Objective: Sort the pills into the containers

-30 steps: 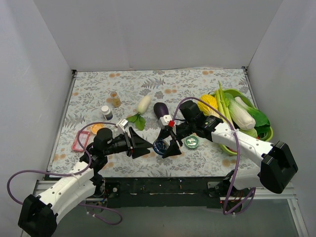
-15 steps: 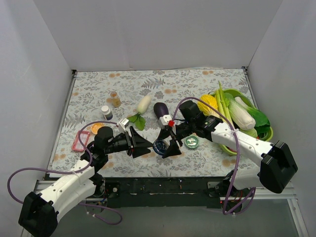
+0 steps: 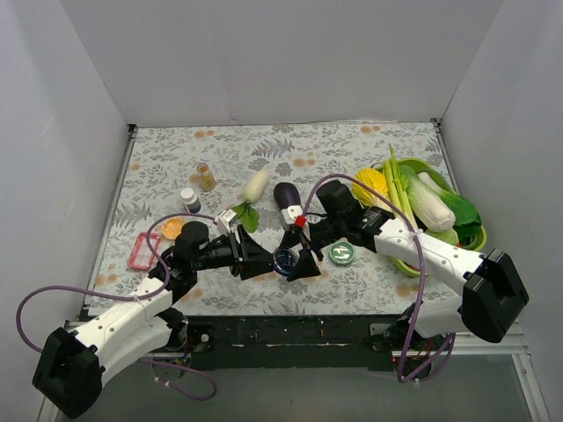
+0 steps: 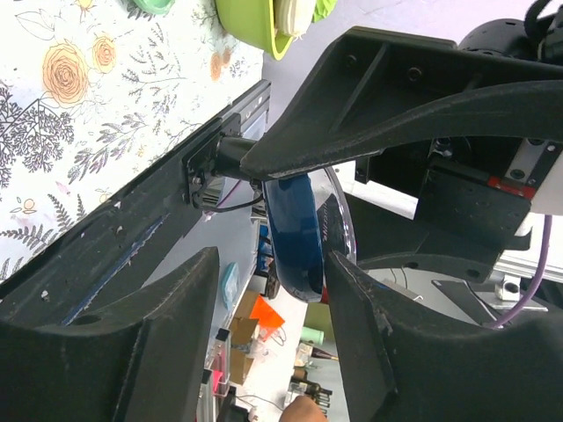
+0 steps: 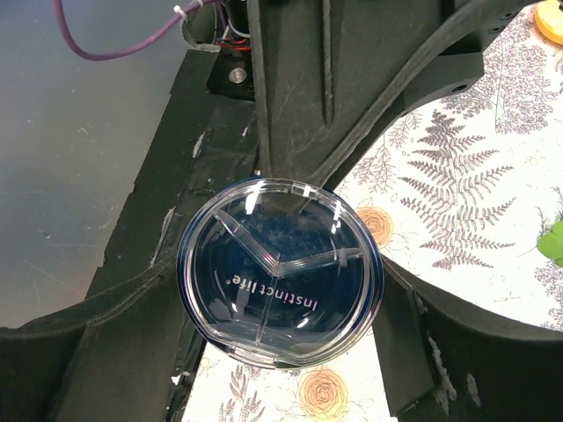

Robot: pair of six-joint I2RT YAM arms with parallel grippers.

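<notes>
My right gripper (image 3: 296,256) is shut on the round silvery-blue tin (image 3: 283,258), well above the table's near middle. In the right wrist view the tin (image 5: 280,272) shows its clear three-part lid, spanning both fingers of that gripper (image 5: 283,280). My left gripper (image 3: 267,261) reaches in from the left. Its jaws stand apart around the tin's edge (image 4: 295,230), which lies against the right finger (image 4: 365,316), with a gap to the left one. The green-topped tin (image 3: 342,253) sits right of them. The amber bottle (image 3: 205,177) stands at the back left. No pills show.
A white-capped small bottle (image 3: 189,200), an orange lid (image 3: 172,229) and a pink frame (image 3: 142,251) lie at the left. A white radish (image 3: 256,185) and an eggplant (image 3: 286,195) lie behind the grippers. The lime-green vegetable tray (image 3: 476,237) fills the right side.
My left gripper has stayed close by the blue tin, and its jaws have narrowed around the tin's edge. The right gripper has kept the tin almost in place.
</notes>
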